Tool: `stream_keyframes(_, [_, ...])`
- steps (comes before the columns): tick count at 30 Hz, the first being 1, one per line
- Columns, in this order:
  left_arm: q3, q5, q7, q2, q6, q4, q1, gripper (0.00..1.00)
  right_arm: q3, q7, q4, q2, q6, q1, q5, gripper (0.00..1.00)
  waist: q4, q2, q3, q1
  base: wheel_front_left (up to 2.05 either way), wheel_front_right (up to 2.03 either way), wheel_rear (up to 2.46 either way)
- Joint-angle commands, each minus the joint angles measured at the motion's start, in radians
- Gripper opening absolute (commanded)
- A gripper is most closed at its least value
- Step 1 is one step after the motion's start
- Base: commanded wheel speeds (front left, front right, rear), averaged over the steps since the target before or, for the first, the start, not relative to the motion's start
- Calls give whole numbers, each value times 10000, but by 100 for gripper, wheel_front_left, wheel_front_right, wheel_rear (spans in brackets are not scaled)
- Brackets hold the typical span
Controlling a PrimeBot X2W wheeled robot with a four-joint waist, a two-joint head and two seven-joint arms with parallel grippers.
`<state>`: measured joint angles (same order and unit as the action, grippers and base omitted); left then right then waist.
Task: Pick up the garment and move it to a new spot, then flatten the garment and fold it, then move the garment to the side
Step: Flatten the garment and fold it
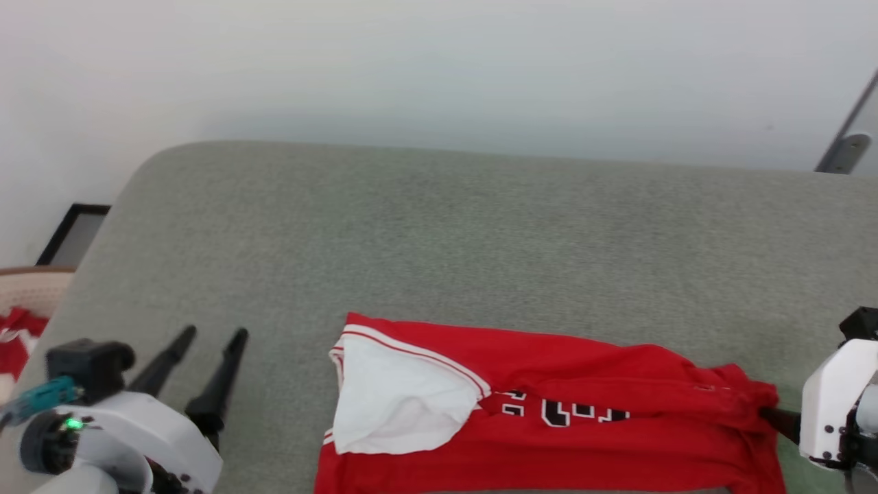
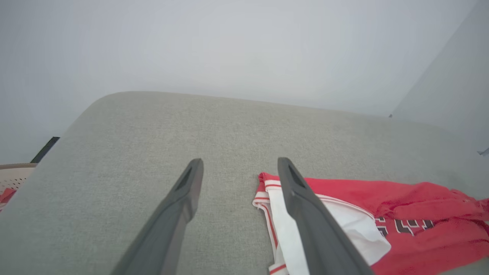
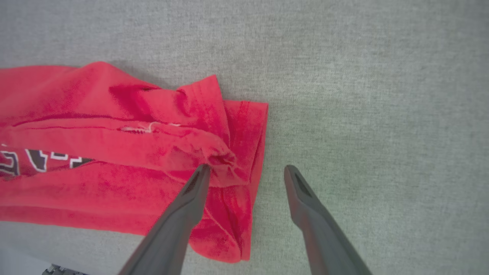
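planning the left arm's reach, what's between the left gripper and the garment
Only bare grey cushion. In the head view the open left gripper is apart from the garment, with nothing lying on the stretch between.

White wrist shells [image 1: 833, 391], dark tapered fingers [image 1: 219, 384], green light [image 1: 70, 424]

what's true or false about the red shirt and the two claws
1. The large red jersey-style garment lies on the grey fabric surface. True.
2. The left claw is shut on the garment. False: it is open over bare surface beside it.
3. The right claw is open at the garment's all-red end. True.
4. The white sleeve lies at the right claw's end. False: it lies at the end nearer the left claw.
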<state>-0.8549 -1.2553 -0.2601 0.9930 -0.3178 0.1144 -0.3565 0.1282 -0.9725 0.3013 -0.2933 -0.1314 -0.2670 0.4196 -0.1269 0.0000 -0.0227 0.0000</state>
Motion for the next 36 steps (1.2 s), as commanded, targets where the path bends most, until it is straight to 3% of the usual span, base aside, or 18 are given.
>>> stream_keyframes(1, [456, 244, -43, -180, -81, -24, 298, 100, 136, -14, 106, 7, 17, -133, -123, 100, -246, 0, -82, 0, 0, 0, 0])
stream_keyframes(7, [2816, 1682, -27, -1214, 237, -5, 2089, 100, 470, 4, 972, 193, 17, -329, -166, 100, -633, 0, -236, 0, 0, 0, 0])
stream_keyframes(13, [4873, 3260, -28, -2487, 914, -125, 3449, 100, 503, -110, 1784, 516, 15, -529, -199, 100, -896, 0, -404, 0, 0, 0, 0])
stream_keyframes(14, [5192, 3502, -28, -2711, 1068, -164, 3645, 100, 464, -71, 1899, 553, 15, -555, -203, 42, -924, 0, -421, 0, 0, 0, 0])
stream_keyframes(15, [5489, 3716, -29, -2970, 1213, -195, 3795, 100, 384, -47, 1995, 588, 15, -593, -114, 0, -947, 0, -432, 0, 0, 0, 0])
stream_keyframes(23, [7471, 4876, -30, -4585, 2356, -513, 4741, 100, 478, 474, 2575, 147, 24, -823, -171, 0, -959, 0, -437, 0, 0, 0, 0])
stream_keyframes(30, [8345, 5480, -30, -5314, 3090, -707, 5081, 100, 837, 489, 2664, -748, 24, -1126, -324, 0, -812, 0, -496, 0, 0, 0, 0])
stream_keyframes(36, [8809, 5826, -30, -5673, 3539, -877, 5118, 100, 1771, 748, 3145, -1597, 18, -1370, -981, 0, -614, 0, -524, 0, 0, 0, 0])
